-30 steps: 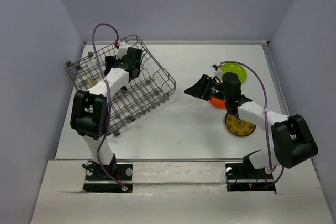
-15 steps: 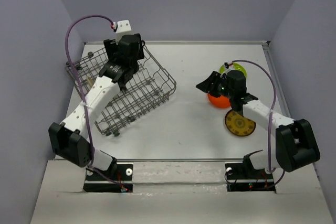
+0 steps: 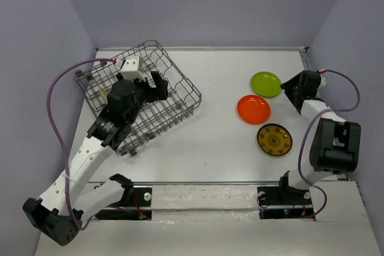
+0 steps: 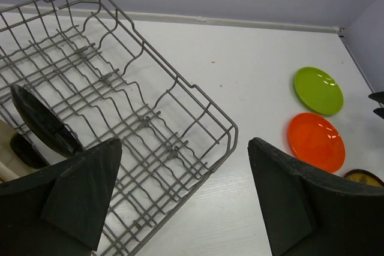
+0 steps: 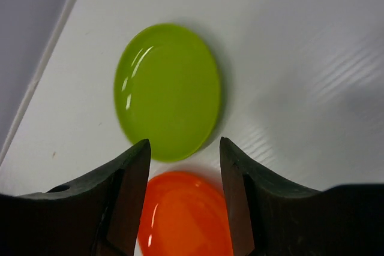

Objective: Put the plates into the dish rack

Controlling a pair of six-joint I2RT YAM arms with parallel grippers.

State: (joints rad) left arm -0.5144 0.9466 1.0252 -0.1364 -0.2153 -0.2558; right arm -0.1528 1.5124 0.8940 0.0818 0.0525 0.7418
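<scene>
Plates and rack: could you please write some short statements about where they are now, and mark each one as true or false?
1. The black plate stands on edge in the rack. True.
2. The orange plate is in the rack. False: it lies flat on the table, next to the green plate.
3. The left fingers hold a plate. False: they are wide open and empty, above the rack.
4. Three plates lie on the table outside the rack. True: the green plate, the orange plate and the patterned plate.
</scene>
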